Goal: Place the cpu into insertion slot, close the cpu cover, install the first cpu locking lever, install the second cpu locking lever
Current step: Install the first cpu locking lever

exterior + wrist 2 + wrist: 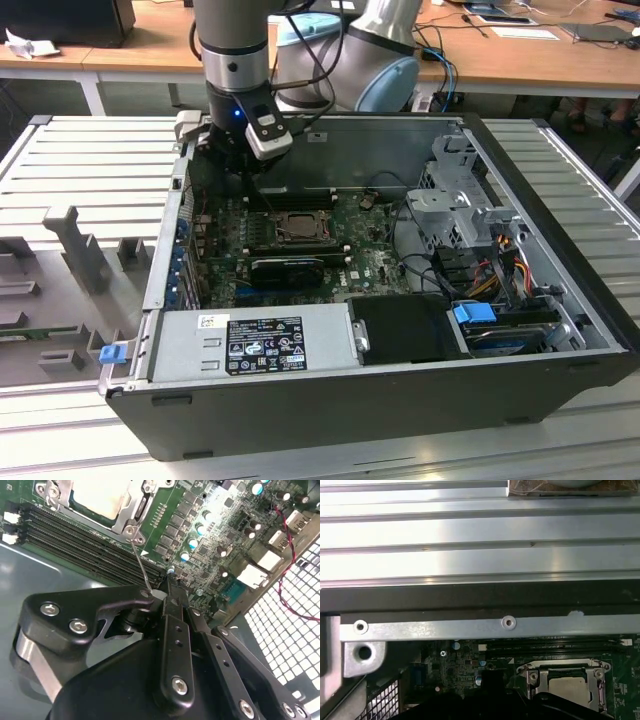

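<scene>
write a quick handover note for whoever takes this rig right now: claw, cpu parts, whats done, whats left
Claw: inside the pc case, right at the free end of a thin cpu locking lever; I cannot tell whether it grips the lever.
Things: the cpu sits in the insertion slot, and the cpu cover looks lowered over it.
Done: cpu placed, cover apparently closed.
Left: this lever appears raised, not latched. I cannot tell the state of the other lever.
</scene>
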You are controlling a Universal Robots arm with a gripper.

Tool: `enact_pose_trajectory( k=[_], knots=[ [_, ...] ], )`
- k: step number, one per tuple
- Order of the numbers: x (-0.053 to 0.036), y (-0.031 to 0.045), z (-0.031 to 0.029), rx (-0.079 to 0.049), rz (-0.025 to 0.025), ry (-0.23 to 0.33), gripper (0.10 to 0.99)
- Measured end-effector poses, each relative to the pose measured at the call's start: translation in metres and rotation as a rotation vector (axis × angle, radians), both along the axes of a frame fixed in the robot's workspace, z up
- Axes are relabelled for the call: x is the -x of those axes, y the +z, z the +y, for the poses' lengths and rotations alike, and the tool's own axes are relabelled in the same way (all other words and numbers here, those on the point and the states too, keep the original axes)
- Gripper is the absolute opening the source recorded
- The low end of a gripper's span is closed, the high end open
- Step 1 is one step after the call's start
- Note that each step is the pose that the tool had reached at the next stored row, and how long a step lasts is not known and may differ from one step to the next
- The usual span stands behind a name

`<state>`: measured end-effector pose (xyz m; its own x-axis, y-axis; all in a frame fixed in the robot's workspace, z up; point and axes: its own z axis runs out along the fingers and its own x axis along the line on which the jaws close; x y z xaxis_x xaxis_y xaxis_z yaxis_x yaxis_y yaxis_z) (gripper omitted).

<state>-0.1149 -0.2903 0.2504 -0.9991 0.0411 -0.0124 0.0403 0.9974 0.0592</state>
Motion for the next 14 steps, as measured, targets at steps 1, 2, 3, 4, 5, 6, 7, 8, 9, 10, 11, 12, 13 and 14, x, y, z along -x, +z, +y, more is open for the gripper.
enact_pose_trajectory(
  k=[1, 2, 3, 4, 5, 6, 7, 8, 9, 10, 11, 12, 13, 14],
  knots=[
    [-0.0005, 0.0001, 0.0, 0.0, 0.0002, 0.0, 0.106],
    [-0.0015, 0.0, 0.0, 0.0, 0.0, 0.0, 0.106],
    [-0.0031, 0.0, 0.0, 0.0, 0.0, 0.0, 0.106],
    [-0.0047, 0.0, 0.0, 0.0, 0.0, 0.0, 0.106],
    [-0.0056, 0.0, 0.0, 0.0, 0.0001, 0.0, 0.106],
    [-0.0067, 0.0, 0.0, 0.0, 0.0, 0.0, 0.106],
    [-0.0076, 0.0, 0.0, 0.0, 0.0001, 0.0, 0.106],
    [-0.0092, 0.0, 0.0, 0.0, 0.0, 0.0, 0.106],
    [-0.0105, 0.0, 0.0, 0.0, 0.0001, 0.0, 0.106],
    [-0.0118, 0.0, 0.0, 0.0, 0.0001, 0.0, 0.106],
    [-0.0131, 0.0, 0.0, 0.0, 0.0001, 0.0, 0.106],
    [-0.0148, 0.0, 0.0, 0.0, 0.0001, 0.0, 0.106],
    [-0.0162, -0.0001, 0.0, 0.0, 0.0001, 0.0, 0.106],
    [-0.0181, -0.0001, 0.0, 0.0, 0.0001, 0.0, 0.106]
  ],
)
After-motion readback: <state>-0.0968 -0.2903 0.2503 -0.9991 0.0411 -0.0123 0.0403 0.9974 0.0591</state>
